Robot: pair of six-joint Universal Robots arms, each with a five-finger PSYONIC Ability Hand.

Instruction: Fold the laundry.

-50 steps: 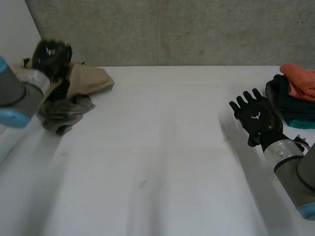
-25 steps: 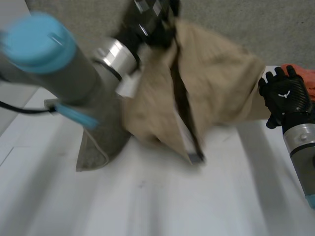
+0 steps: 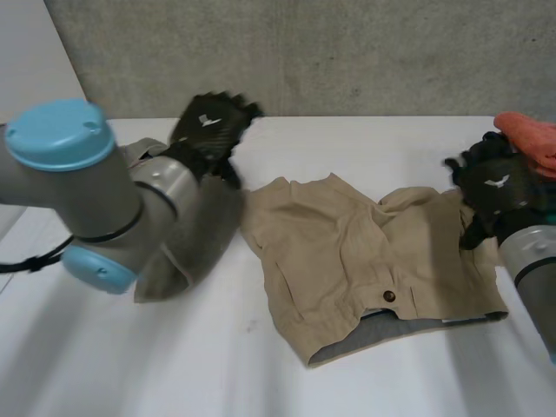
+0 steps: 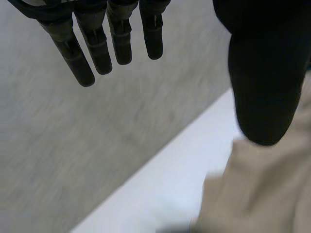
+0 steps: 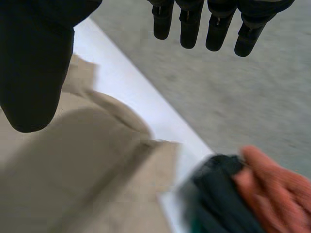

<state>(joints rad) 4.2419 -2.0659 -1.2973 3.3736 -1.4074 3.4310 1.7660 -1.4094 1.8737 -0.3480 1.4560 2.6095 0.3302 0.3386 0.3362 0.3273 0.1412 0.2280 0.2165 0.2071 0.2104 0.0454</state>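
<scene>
A pair of tan shorts (image 3: 365, 261) lies spread on the white table (image 3: 261, 365) at the middle, its buttoned waist toward the front edge. My left hand (image 3: 208, 130) hovers above the table just left of the shorts, fingers (image 4: 97, 43) straight and apart from the thumb, holding nothing. The tan cloth (image 4: 262, 194) lies below its thumb. My right hand (image 3: 495, 195) is raised at the shorts' right edge, fingers (image 5: 214, 24) straight, nothing in it. Tan cloth (image 5: 87, 184) lies under its palm.
A grey-brown garment (image 3: 187, 252) lies on the table under my left forearm. A stack of folded clothes sits at the right edge, dark green (image 3: 543, 213) below and orange (image 3: 530, 139) on top, seen beside my right hand as dark (image 5: 218, 194) and orange (image 5: 277, 184).
My left hand carried the tan shorts from the back left pile across the table and let go; they now lie spread in the middle. The right hand moved right and up a little.
</scene>
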